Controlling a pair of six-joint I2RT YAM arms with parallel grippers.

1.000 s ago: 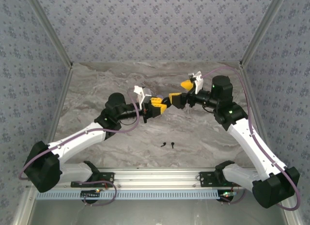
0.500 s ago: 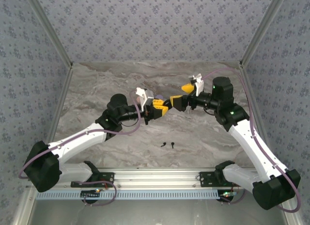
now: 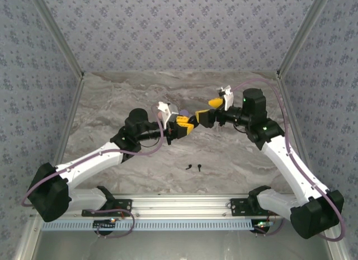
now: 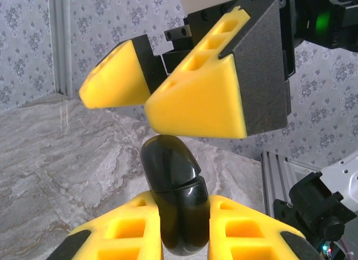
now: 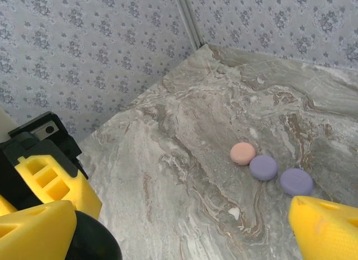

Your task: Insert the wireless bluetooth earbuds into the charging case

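The charging case (image 4: 174, 193), its lid partly open, is clamped in my left gripper (image 3: 183, 124) above the table (image 3: 112, 103). My right gripper (image 3: 208, 109) has one finger at its top, fingers apart. The black earbuds (image 3: 194, 168) lie nearer the bases. Next, I judge: lift the lid gently.

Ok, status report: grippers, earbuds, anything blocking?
Left gripper shut on black case. Right gripper open, one jaw at its free end. Black earbuds loose on table, near side. Nothing in the way.
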